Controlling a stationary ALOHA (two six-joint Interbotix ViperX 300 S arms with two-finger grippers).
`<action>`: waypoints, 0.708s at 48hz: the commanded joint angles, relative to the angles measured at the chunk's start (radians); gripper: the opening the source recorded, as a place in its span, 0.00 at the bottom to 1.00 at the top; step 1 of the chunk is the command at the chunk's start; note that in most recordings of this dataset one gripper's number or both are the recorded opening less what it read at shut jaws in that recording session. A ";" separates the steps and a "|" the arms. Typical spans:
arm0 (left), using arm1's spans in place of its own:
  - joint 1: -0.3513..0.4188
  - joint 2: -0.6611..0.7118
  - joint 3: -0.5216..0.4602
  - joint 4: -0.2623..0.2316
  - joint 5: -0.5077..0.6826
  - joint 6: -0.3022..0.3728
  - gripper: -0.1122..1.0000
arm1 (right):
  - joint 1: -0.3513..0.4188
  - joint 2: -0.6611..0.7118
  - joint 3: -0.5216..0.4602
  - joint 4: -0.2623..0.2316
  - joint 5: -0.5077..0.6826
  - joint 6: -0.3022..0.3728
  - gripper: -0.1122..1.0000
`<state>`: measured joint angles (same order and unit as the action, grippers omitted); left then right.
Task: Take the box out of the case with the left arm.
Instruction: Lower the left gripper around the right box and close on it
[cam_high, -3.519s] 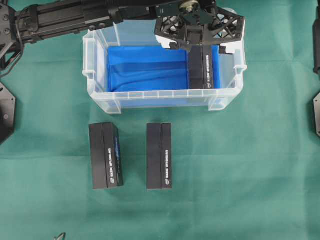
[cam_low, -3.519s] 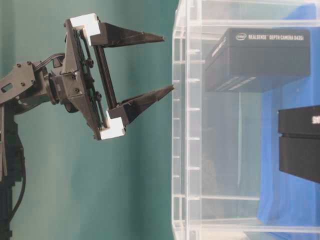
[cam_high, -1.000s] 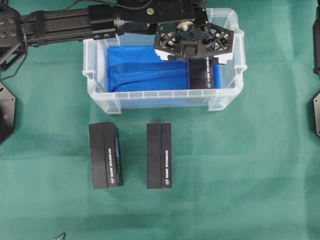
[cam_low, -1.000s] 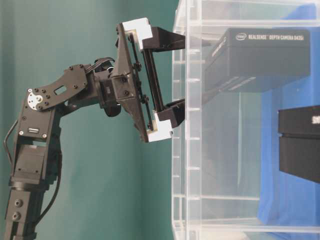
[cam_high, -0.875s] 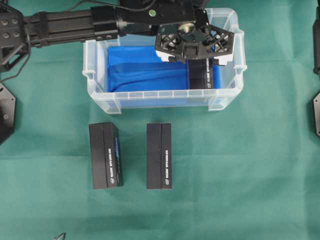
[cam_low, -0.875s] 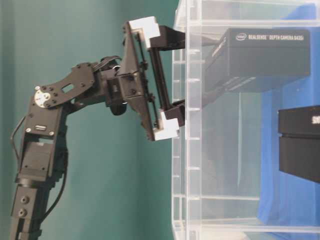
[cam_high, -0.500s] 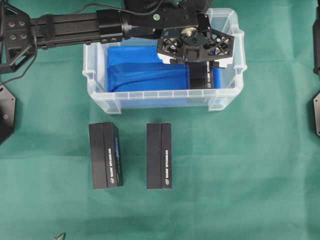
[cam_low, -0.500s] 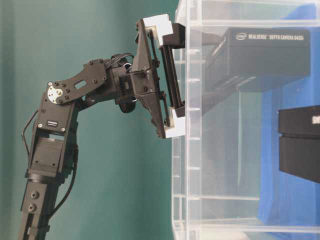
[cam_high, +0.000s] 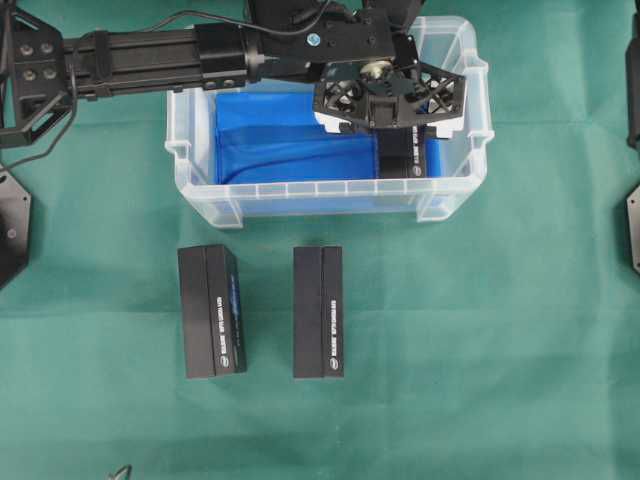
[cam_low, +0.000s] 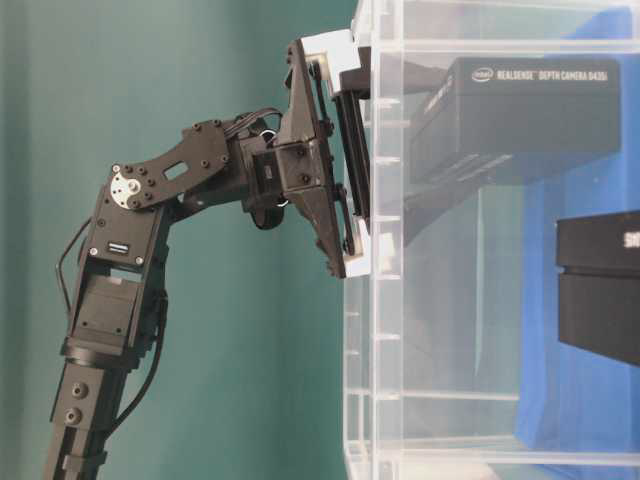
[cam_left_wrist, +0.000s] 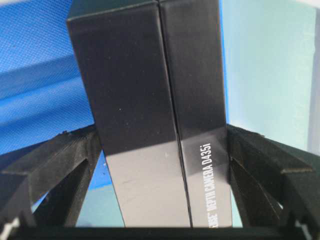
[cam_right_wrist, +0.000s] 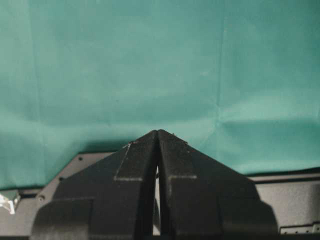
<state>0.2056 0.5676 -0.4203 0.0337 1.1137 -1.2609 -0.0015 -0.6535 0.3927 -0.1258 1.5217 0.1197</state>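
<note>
The case (cam_high: 300, 190), a clear tub with a blue floor, stands at the back of the green cloth. Inside it at the right end lies a black box (cam_high: 404, 158) printed "DEPTH CAMERA D435i". My left gripper (cam_high: 398, 125), black lattice with white pieces, reaches down into the case over that box. In the left wrist view the box (cam_left_wrist: 150, 100) fills the gap between my open left gripper (cam_left_wrist: 161, 131), one finger (cam_left_wrist: 55, 165) on each side and close to its long sides. My right gripper (cam_right_wrist: 157, 132) is shut on nothing above bare cloth.
Two more black boxes (cam_high: 212, 312) (cam_high: 319, 312) lie side by side on the cloth in front of the case. The left arm's long link (cam_high: 140, 50) stretches across the back left. The case wall (cam_low: 375, 300) stands just beside the gripper body.
The left gripper has moved further into the case, its fingers sliding along both sides of the box. Jaw width is the same. The box has not moved.
</note>
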 joint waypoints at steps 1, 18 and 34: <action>-0.003 -0.023 -0.009 -0.002 -0.003 0.000 0.88 | 0.000 -0.002 -0.009 0.002 -0.002 0.002 0.10; -0.005 -0.023 -0.014 -0.003 -0.005 0.003 0.68 | 0.000 -0.003 -0.009 0.002 -0.002 0.000 0.10; -0.005 -0.031 -0.011 -0.005 -0.003 0.005 0.68 | 0.000 -0.002 -0.009 -0.002 -0.005 -0.002 0.10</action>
<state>0.2056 0.5676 -0.4203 0.0322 1.1137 -1.2594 -0.0031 -0.6535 0.3927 -0.1258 1.5217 0.1197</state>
